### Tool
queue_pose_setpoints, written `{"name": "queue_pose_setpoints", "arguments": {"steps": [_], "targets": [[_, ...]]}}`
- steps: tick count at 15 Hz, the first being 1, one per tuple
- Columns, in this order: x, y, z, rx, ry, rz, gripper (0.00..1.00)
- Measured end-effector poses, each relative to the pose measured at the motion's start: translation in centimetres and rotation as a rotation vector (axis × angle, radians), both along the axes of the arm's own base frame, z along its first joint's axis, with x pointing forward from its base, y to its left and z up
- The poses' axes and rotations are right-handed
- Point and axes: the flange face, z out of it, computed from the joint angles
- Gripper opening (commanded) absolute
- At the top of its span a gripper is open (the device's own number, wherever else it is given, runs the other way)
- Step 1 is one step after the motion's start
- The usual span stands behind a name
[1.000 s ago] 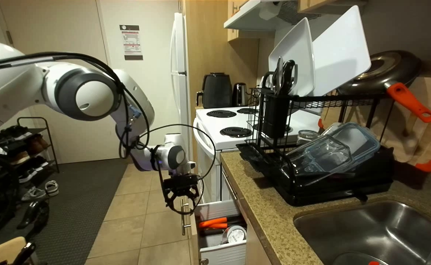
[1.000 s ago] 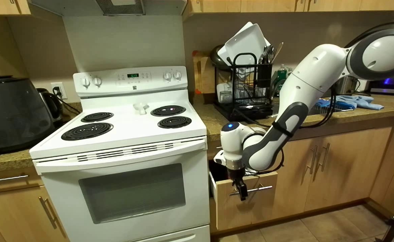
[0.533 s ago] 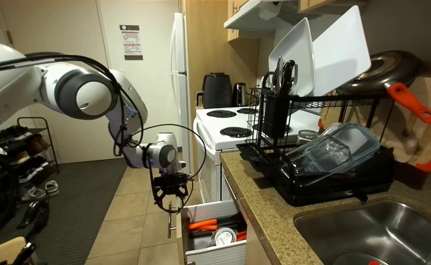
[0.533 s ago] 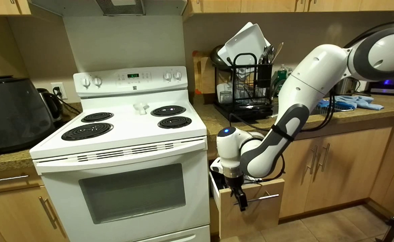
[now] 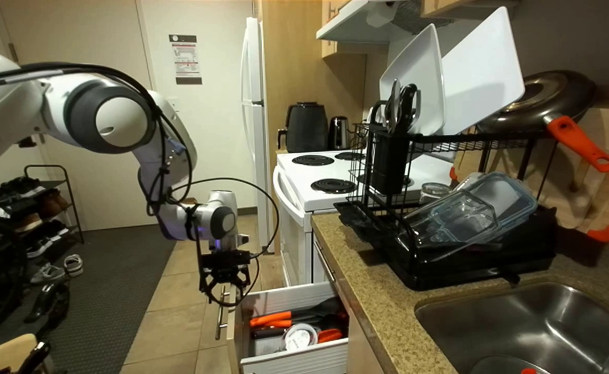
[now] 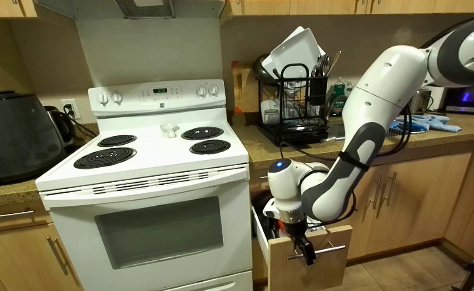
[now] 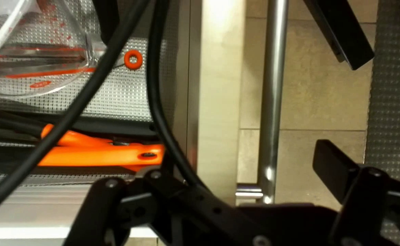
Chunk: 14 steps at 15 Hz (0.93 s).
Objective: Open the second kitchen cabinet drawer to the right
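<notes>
Wrist view: black cables (image 7: pixel 153 73) pass over the pulled-out drawer (image 7: pixel 220 102) at left; the gripper (image 7: pixel 247 167) has fingers apart, the bar handle (image 7: pixel 272 102) showing between. In an exterior view, an electric stove (image 6: pixel 160 153) stands left, beside the drawer. In an exterior view, tiled floor (image 5: pixel 180 291) lies between the drawer and the dark mat (image 5: pixel 112 291).
</notes>
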Motion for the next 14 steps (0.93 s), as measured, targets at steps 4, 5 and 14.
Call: {"name": "queue_pose_setpoints", "arguments": {"steps": [4,5,14], "targets": [[-2.9,0.2,0.0,-0.016,0.043,0.026,1.0],[-3.4,0.2,-0.1,-0.02,0.051,0.031,1.0],[-6.8,0.0,0.0,-0.03,0.105,0.106,1.0]]}}
